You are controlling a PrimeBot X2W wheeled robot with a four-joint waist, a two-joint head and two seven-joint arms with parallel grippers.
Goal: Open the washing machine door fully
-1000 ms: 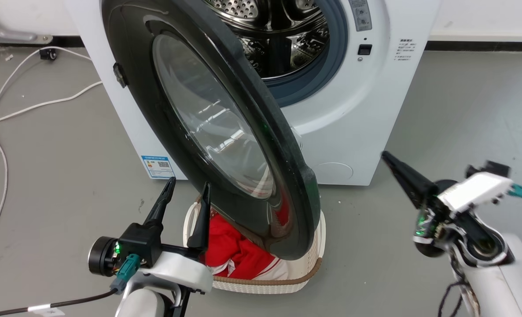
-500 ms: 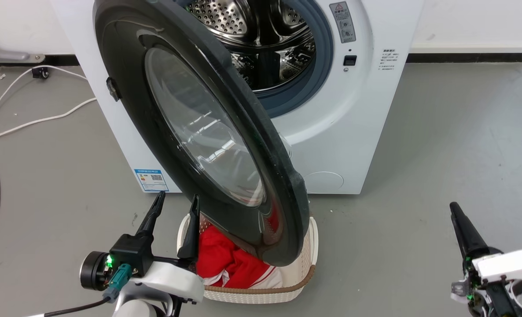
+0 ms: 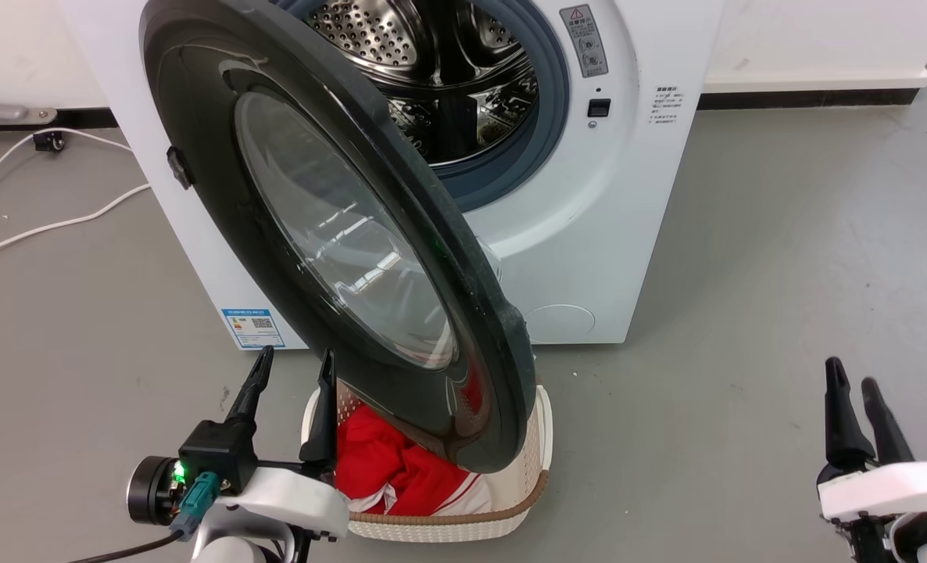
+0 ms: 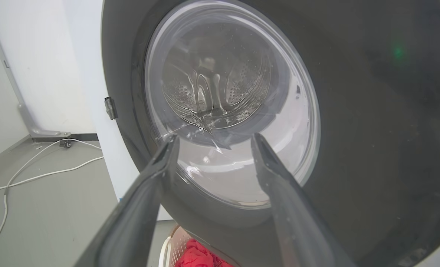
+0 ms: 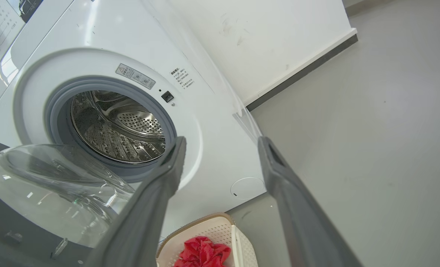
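Washing machine door [image 3: 331,234] stands half open, hinged at 9 o'clock of washing machine [image 3: 612,234]. Left gripper [image 3: 293,366] at 7 o'clock, fingers apart, empty. Right gripper [image 3: 852,379] at 4 o'clock, apart.

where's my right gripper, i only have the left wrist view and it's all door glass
Observer: In the head view the right gripper sits at the lower right, off to the side of the washing machine and touching nothing. Its fingers are apart and empty.
Operator: what's under the door edge
Observer: The lower free edge of the washing machine door hangs over a laundry basket with red clothes in it.
Operator: anything in the drum
Observer: The right wrist view looks into the steel drum; the part that shows is bare metal, no laundry.
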